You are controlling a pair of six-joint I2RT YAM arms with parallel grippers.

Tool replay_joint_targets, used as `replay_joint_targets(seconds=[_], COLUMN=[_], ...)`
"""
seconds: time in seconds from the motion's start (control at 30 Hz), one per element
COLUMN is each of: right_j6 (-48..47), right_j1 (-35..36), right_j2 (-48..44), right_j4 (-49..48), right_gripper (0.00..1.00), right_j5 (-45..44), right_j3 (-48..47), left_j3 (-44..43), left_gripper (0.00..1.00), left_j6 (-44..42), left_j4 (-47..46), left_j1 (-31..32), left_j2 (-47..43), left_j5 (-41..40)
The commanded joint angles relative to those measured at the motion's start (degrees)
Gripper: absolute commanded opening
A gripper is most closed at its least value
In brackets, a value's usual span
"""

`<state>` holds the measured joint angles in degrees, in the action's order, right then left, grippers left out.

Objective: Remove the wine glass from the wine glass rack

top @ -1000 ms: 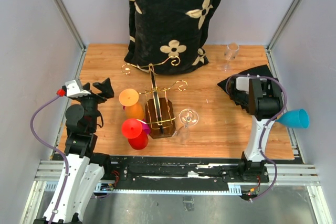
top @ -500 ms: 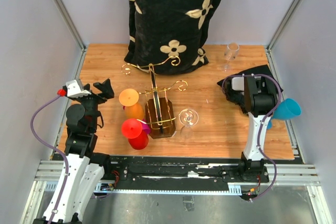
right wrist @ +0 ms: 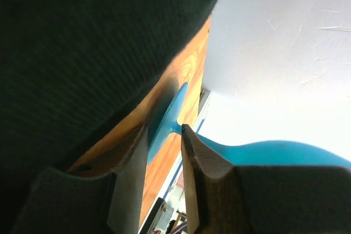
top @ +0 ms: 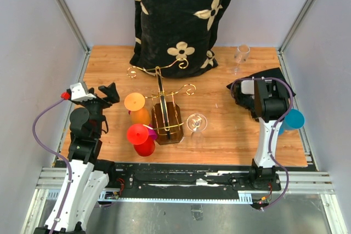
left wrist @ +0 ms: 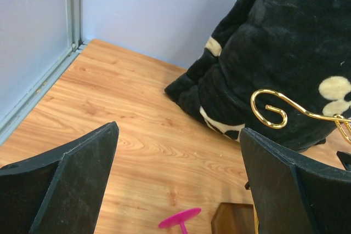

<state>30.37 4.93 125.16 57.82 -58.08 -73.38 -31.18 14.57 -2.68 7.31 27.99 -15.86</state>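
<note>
Teal plastic wine glass (top: 292,119) is off the rack, just inside the counter's right edge and right beside the black cloth. Right end effector (right wrist: 163,132) straddles its stem, jaws only narrowly apart. We can't tell whether they pinch the stem or merely flank it. The foot looks close to the wood in the wrist view, contact unconfirmed. We read this as the set-down spot, with the glass parked clear of the rack.

Gold wire wine glass rack on a dark brown base (top: 166,120) stands left of centre, towards the near edge. An orange glass (top: 135,102) and a red glass (top: 140,134) sit on its left side and a clear stemmed glass (top: 196,122) on its right. They appear to be hung by the foot, bowl down. A magenta foot (left wrist: 180,218) shows just beside the base.

Left end effector (left wrist: 178,130) is spread wide, holds nothing and hovers near the left edge facing the rack. We'd guess standby.

A second clear glass (top: 241,56) stands upright at the far right corner. A black cloth (top: 272,74) lies by the right edge under the right arm. A black cushion with cream flowers (top: 175,15) leans at the far edge behind the rack.

Counter (top: 236,130) is light wood-grain. Pale lilac-grey walls (top: 44,53) enclose three sides, with aluminium posts (top: 66,9) at the far corners.
</note>
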Motion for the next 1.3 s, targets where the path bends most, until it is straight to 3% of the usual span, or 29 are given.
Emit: replay_joint_targets(seconds=[0.0, 0.53, 0.73, 0.83, 0.97, 1.07, 1.27], right_j6=[2.27, -5.84, -9.96, -14.01, -16.04, -15.86, -6.83], right_j1=[1.83, 8.24, 9.69, 12.56, 14.28, 14.26, 14.17], right_j2=[-0.96, -5.28, -11.15, -20.54, -34.19, -43.97, -62.37], right_j4=[1.87, -4.91, -9.2, -12.5, -13.83, -13.81, -22.07], right_gripper=[0.32, 0.61, 0.71, 0.73, 0.76, 0.76, 0.71], right_j5=[-0.98, 10.1, 18.36, 24.66, 38.13, 54.94, 83.69], right_j3=[0.59, 1.5, 2.3, 2.88, 1.29, -1.57, 2.89], left_j3=[-1.9, -3.78, -3.99, -4.04, -4.5, -5.04, -6.37], left_gripper=[0.99, 0.98, 0.99, 0.98, 0.98, 0.98, 0.98], left_j6=[-0.9, -2.44, -2.52, -2.61, -1.57, -1.13, -0.16], left_j4=[-0.16, 1.89, 1.91, 1.89, 2.46, 3.02, 3.88], left_j1=[0.6, 0.58, 0.6, 0.6, 0.6, 0.6, 0.59], left_j2=[0.28, 1.29, 1.45, 1.63, 1.72, 1.55, 1.3], left_j5=[-0.47, -1.55, -1.46, -1.46, -0.67, -0.39, -0.19])
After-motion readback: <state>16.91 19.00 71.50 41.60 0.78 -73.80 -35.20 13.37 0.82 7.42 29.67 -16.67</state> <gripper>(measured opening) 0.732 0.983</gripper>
